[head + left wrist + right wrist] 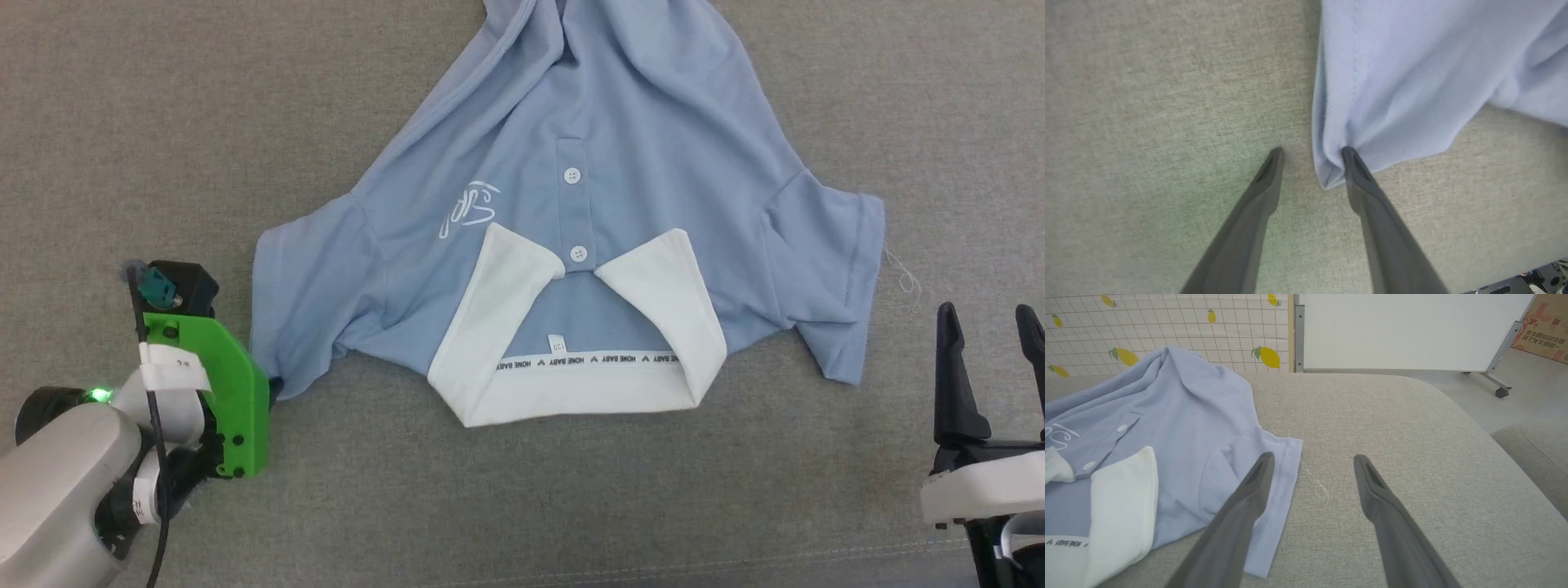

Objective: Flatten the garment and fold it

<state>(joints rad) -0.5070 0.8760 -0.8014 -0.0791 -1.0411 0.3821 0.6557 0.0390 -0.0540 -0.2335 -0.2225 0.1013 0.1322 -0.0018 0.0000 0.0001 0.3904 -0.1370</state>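
The garment (620,163) is a light blue short-sleeved shirt with a white collar, a two-button placket and a white chest mark. It lies face up on the grey cushion, collar towards me and its body bunched at the far edge. My left gripper (273,386) is low at the corner of the shirt's left sleeve. In the left wrist view the left gripper (1312,151) has its jaws apart, the sleeve (1412,81) corner lies between them, and one fingertip (1349,157) presses on the cloth. My right gripper (992,322) stands open beside the other sleeve (1274,490), holding nothing.
The grey fabric cushion (571,506) carries everything. A loose white thread (1316,486) trails from the right sleeve hem. Beyond the cushion's far edge stand a lemon-patterned wall (1167,330) and a wheeled whiteboard (1404,330). The floor and another cushion (1531,453) lie to the right.
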